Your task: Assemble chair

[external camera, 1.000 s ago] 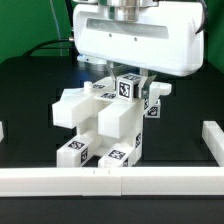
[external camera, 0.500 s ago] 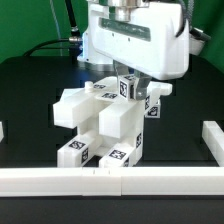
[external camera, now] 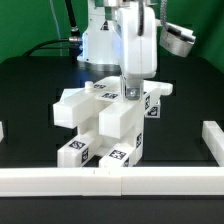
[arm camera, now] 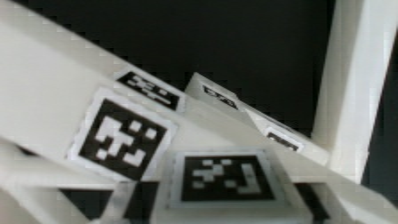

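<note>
At mid-table in the exterior view: chair (external camera: 105, 125), a cluster of chunky white blocks fitted together, standing on the black table (external camera: 30, 100) just behind the front border rail (external camera: 60, 182). Tagged on front and top faces. Directly over its rear upper block, gripper (external camera: 128, 88), turned edge-on to the camera, tips down at the topmost tagged block, touching. Jaws clamped on that block.

In the wrist view: very close on the chair (arm camera: 196, 100), slanting white faces filling most of the picture, with several square tags (arm camera: 121, 135), blurred. Black table beyond. White upright strip (arm camera: 334, 90) at one side, possibly a finger, too unclear to call.

Handling, as judged: rigid moulded plastic, light for its bulk, not fragile. Matte skin, so probably fair grip, though liable to slip on flat faces under a skewed pinch. Best taken across a narrow block with two parallel flat sides, near its middle and clear of the joints. Risks: shoving the whole free-standing cluster sideways, or prying a loose joint apart.
</note>
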Tool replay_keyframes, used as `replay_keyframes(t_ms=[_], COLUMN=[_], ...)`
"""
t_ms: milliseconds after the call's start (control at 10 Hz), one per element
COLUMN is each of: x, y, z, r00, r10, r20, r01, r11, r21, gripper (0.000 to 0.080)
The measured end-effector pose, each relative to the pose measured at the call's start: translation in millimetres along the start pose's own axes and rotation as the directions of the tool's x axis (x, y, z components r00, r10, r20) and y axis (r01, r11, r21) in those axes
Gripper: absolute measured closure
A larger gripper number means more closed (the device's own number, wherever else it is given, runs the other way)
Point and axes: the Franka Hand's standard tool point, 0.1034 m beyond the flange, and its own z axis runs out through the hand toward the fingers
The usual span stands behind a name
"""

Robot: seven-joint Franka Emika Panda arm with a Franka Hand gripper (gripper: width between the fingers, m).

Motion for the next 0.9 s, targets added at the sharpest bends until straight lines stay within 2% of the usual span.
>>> replay_keyframes(t_ms=[300,500,600,700,800,900], x=[-1.5,-1.5,-4.1,-7.0,-5.9,-5.8], y=[-0.4,0.3,3.2,1.7,1.7,1.9], z=[0.1,1.0,1.7,0.0,0.5,0.6], r00=[0.980,0.992,0.997,0.999,0.997,0.988], r10=[0.195,0.127,0.074,0.007,-0.072,-0.150], r20=[0.029,0.028,0.028,0.032,0.033,0.036], r01=[-0.195,-0.127,-0.073,-0.006,0.073,0.152], r11=[0.981,0.992,0.997,0.999,0.997,0.988], r21=[0.001,-0.001,-0.034,-0.040,-0.035,-0.033], gripper=[0.0528,0.0528,0.0375,0.0375,0.0212,0.0169])
